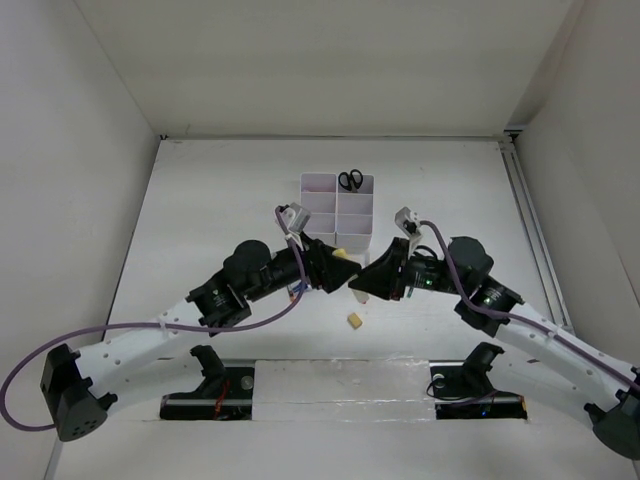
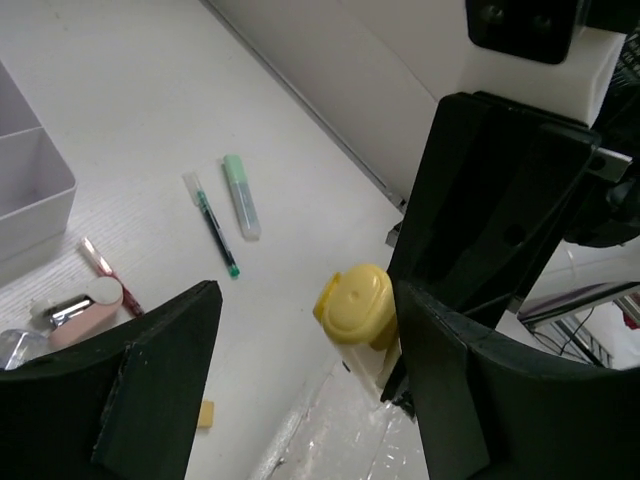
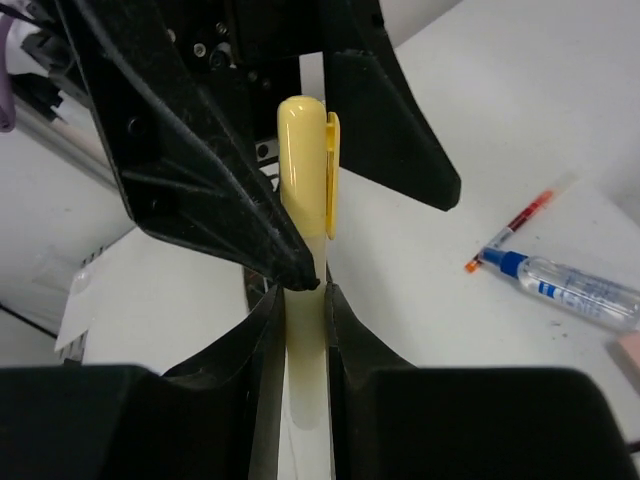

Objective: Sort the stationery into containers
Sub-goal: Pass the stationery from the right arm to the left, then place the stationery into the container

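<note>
Above the white table (image 1: 220, 200), the yellow highlighter (image 3: 300, 180) is clamped by the right gripper (image 3: 302, 295) — cap presented between parted fingers of the left gripper (image 2: 305, 300) — seemingly for handover.

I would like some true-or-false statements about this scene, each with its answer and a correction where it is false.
1. The right gripper is shut on a yellow highlighter. True.
2. The scissors lie flat on the table. False: they stand in the far right compartment of the organizer.
3. The left gripper is clamped shut on the highlighter. False: its jaws are open around the cap.
4. A yellow eraser cube lies on the table. True.
5. The green highlighter is in the organizer. False: it lies on the table beside a green pen.
</note>
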`<act>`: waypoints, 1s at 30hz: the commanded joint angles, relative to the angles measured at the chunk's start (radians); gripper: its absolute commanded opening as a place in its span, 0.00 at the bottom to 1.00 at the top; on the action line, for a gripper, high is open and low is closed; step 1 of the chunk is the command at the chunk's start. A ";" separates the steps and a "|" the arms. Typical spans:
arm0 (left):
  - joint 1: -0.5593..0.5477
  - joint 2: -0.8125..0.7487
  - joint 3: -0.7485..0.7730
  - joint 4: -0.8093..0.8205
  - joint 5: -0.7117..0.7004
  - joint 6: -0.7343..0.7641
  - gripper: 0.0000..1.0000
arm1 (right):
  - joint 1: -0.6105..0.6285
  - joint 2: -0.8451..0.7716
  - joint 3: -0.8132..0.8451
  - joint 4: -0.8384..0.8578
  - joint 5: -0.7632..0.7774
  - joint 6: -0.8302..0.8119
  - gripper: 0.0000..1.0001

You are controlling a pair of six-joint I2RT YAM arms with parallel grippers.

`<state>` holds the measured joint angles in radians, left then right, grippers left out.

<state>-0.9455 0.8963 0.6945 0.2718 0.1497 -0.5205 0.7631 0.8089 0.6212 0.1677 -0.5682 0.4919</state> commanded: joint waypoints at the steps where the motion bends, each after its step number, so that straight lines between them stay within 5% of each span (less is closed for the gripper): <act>1: 0.001 -0.030 -0.022 0.122 0.014 0.020 0.65 | 0.022 0.009 0.003 0.157 -0.101 0.025 0.00; 4: 0.001 -0.054 -0.033 0.159 0.027 0.030 0.50 | 0.031 0.035 -0.006 0.193 -0.111 0.025 0.00; 8: 0.001 -0.066 -0.024 0.159 0.051 0.039 0.18 | 0.031 0.056 -0.015 0.239 -0.111 0.047 0.00; 9: 0.001 -0.053 -0.009 0.146 0.063 0.039 0.09 | 0.031 0.056 -0.015 0.239 -0.099 0.057 0.08; 10: 0.001 -0.037 0.006 0.145 0.063 0.048 0.00 | 0.031 0.056 -0.015 0.239 -0.073 0.057 0.23; 11: 0.001 -0.037 0.007 0.129 0.063 0.048 0.00 | 0.031 0.056 -0.015 0.230 -0.058 0.057 0.75; 12: 0.001 -0.024 0.019 0.113 0.026 0.057 0.00 | 0.031 0.047 -0.015 0.192 -0.029 0.057 0.98; 15: 0.001 0.013 0.065 0.054 -0.088 0.092 0.00 | 0.031 0.004 0.033 -0.004 0.259 0.039 1.00; 17: 0.001 0.071 0.121 0.000 -0.302 0.114 0.00 | 0.041 -0.022 0.046 -0.216 0.556 0.059 1.00; 20: 0.001 0.186 0.196 -0.009 -0.574 0.174 0.00 | 0.041 -0.095 0.060 -0.367 0.740 0.106 1.00; 24: 0.045 0.341 0.289 0.070 -0.778 0.255 0.00 | 0.050 -0.220 0.023 -0.401 0.740 0.116 1.00; 30: 0.186 0.563 0.404 0.210 -0.785 0.349 0.00 | 0.050 -0.318 0.014 -0.499 0.749 0.116 1.00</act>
<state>-0.8108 1.3998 1.0267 0.3565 -0.5514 -0.2497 0.8013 0.5007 0.6304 -0.2562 0.1299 0.5972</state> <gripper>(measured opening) 0.206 0.999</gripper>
